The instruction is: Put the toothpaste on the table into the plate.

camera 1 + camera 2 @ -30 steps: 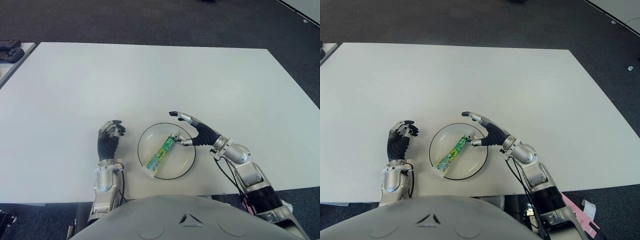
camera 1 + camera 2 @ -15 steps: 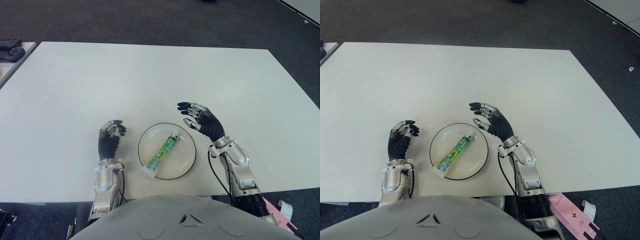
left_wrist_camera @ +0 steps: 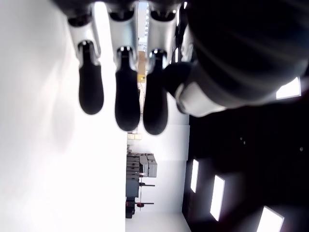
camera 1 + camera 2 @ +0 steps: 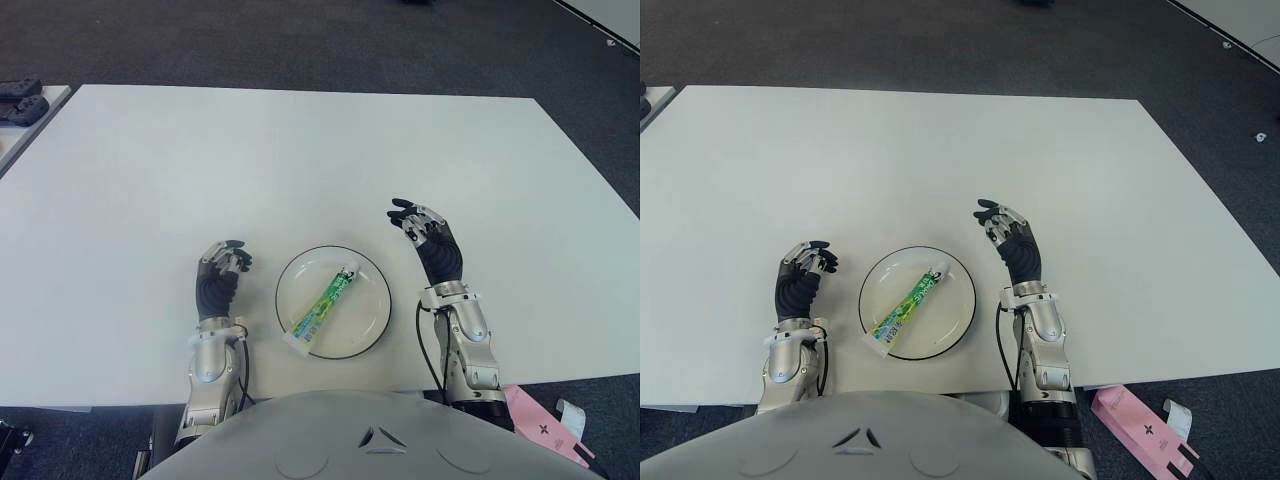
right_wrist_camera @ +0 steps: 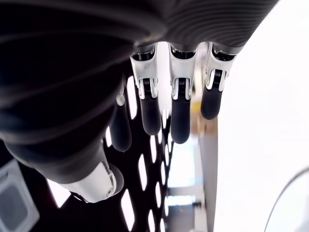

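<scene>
We see the right hand (image 4: 432, 240) raised above the tabletop (image 4: 300, 150), palm facing inward, fingers (image 5: 180, 113) loosely extended and holding nothing. Just to its left sits the plate (image 4: 377, 300), and the toothpaste (image 4: 325, 305) lies diagonally inside it (cap end toward the hand). The left hand (image 4: 218, 278) shows on the plate's other side, fingers relaxed and empty. Beyond both hands we find wide bare tabletop; the near edge runs close behind the wrists.
</scene>
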`<state>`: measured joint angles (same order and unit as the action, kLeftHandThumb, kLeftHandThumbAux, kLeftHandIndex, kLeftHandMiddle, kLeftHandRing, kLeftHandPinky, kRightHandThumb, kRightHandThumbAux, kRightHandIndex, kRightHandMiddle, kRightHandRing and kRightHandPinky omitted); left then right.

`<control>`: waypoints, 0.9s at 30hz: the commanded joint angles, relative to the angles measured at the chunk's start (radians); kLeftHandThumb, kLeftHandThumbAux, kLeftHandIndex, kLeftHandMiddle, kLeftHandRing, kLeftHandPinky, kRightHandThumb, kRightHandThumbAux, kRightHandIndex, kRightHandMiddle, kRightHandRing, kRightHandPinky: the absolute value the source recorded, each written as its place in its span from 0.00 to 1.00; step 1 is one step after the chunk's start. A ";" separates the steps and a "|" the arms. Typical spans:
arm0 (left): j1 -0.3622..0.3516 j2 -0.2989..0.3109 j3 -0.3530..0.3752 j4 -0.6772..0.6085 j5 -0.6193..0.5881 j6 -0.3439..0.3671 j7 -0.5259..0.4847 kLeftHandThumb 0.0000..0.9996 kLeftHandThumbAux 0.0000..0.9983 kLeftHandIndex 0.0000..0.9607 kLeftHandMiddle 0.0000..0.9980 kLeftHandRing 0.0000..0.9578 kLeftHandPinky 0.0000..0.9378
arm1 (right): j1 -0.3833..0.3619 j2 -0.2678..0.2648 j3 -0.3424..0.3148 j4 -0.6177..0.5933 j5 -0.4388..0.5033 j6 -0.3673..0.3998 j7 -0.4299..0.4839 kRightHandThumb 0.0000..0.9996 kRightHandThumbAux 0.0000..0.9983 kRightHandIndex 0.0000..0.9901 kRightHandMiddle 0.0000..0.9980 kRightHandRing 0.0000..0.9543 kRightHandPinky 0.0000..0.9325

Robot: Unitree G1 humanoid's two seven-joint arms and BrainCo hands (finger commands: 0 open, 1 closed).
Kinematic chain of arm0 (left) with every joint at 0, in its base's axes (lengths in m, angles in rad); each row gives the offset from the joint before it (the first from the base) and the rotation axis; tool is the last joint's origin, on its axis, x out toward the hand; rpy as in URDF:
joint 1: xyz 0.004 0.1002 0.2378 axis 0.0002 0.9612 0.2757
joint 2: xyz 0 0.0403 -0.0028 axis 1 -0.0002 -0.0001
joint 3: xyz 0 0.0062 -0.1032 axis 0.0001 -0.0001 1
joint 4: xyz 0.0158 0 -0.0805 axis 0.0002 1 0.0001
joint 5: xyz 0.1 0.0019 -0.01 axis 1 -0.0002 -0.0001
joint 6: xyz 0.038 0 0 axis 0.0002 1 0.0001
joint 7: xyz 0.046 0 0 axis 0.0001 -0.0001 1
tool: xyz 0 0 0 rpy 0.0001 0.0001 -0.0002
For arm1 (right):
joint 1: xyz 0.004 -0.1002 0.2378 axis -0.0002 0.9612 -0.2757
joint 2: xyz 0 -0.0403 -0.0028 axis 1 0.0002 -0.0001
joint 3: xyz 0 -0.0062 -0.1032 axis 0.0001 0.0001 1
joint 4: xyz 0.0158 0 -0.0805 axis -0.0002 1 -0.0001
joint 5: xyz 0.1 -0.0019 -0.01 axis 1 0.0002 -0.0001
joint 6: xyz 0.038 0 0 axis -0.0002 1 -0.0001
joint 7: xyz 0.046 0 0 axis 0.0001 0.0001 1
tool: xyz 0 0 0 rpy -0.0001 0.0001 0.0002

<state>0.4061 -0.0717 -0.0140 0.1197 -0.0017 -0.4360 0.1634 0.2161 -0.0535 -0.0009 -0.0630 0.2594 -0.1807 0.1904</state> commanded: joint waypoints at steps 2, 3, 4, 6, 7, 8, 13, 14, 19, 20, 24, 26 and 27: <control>0.009 -0.007 0.007 0.029 -0.008 0.043 -0.015 0.70 0.72 0.45 0.57 0.59 0.58 | 0.009 0.025 -0.023 0.031 -0.030 0.005 -0.045 0.70 0.73 0.43 0.45 0.46 0.51; 0.010 -0.007 0.008 0.027 -0.008 0.046 -0.015 0.70 0.72 0.45 0.57 0.59 0.59 | 0.009 0.028 -0.024 0.037 -0.041 0.000 -0.052 0.70 0.73 0.43 0.46 0.47 0.51; 0.010 -0.006 0.008 0.026 -0.006 0.047 -0.014 0.70 0.72 0.45 0.57 0.59 0.59 | 0.008 0.031 -0.026 0.051 -0.059 -0.013 -0.064 0.70 0.73 0.43 0.46 0.47 0.51; 0.010 -0.005 0.009 0.026 -0.004 0.047 -0.013 0.70 0.72 0.45 0.57 0.59 0.57 | 0.007 0.034 -0.028 0.070 -0.086 -0.032 -0.080 0.70 0.73 0.43 0.46 0.47 0.51; 0.010 -0.004 0.010 0.026 -0.003 0.047 -0.013 0.70 0.72 0.45 0.57 0.59 0.57 | 0.007 0.036 -0.029 0.077 -0.095 -0.038 -0.086 0.70 0.73 0.43 0.47 0.48 0.51; 0.010 -0.003 0.009 0.026 -0.002 0.045 -0.014 0.70 0.72 0.45 0.57 0.59 0.57 | 0.006 0.036 -0.029 0.085 -0.113 -0.048 -0.097 0.70 0.73 0.43 0.47 0.48 0.51; 0.011 0.002 0.010 0.023 -0.005 0.041 -0.022 0.70 0.72 0.45 0.57 0.59 0.58 | 0.003 0.043 -0.032 0.115 -0.149 -0.078 -0.122 0.70 0.73 0.43 0.47 0.48 0.50; 0.011 0.003 0.009 0.023 -0.006 0.041 -0.025 0.70 0.72 0.45 0.57 0.59 0.58 | 0.002 0.044 -0.034 0.125 -0.150 -0.085 -0.124 0.70 0.73 0.43 0.47 0.48 0.50; 0.011 0.006 0.011 0.022 -0.015 0.034 -0.041 0.70 0.72 0.45 0.57 0.59 0.57 | 0.001 0.052 -0.038 0.173 -0.157 -0.116 -0.130 0.70 0.73 0.43 0.47 0.48 0.50; 0.011 0.006 0.012 0.021 -0.016 0.033 -0.044 0.70 0.72 0.45 0.57 0.59 0.57 | 0.001 0.053 -0.039 0.181 -0.158 -0.122 -0.131 0.70 0.73 0.43 0.47 0.48 0.50; 0.013 0.004 0.016 0.015 -0.017 0.036 -0.050 0.70 0.72 0.45 0.57 0.58 0.57 | -0.007 0.050 -0.048 0.204 -0.162 -0.125 -0.137 0.70 0.73 0.43 0.47 0.48 0.50; 0.015 0.004 0.017 0.012 -0.016 0.034 -0.051 0.70 0.72 0.45 0.57 0.58 0.57 | -0.006 0.051 -0.049 0.213 -0.170 -0.128 -0.144 0.70 0.73 0.43 0.47 0.48 0.50; 0.016 0.004 0.017 0.011 -0.015 0.032 -0.052 0.70 0.72 0.45 0.57 0.58 0.57 | -0.006 0.052 -0.049 0.219 -0.175 -0.130 -0.147 0.70 0.73 0.43 0.47 0.48 0.50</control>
<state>0.4082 -0.0697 -0.0058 0.1146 -0.0092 -0.4296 0.1257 0.2181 -0.0059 -0.0436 0.1298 0.0986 -0.2981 0.0552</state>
